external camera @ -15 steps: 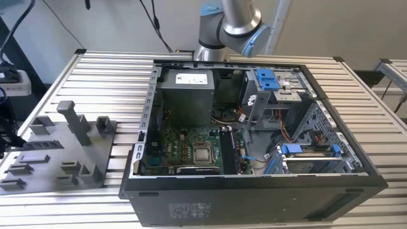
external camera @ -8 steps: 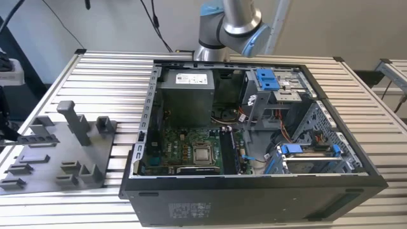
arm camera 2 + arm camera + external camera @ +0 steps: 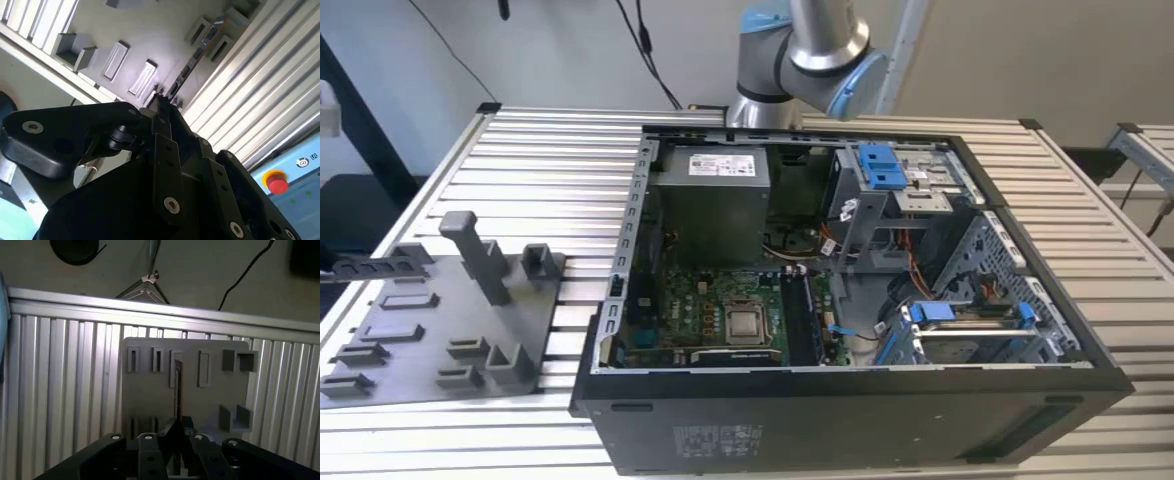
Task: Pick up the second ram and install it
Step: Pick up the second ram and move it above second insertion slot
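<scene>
Second ram (image 3: pixel 178 390) edge-on, pinched fast by the gripper (image 3: pixel 176 424), well above the grey tray (image 3: pixel 150 400), edges free.

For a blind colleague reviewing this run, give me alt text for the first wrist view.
The black pincer grips the second ram, a thin card seen edge-on, in front of a grey fixture tray with slots and posts. The tray lies on a ribbed metal table; a black cable runs beyond it.
</scene>
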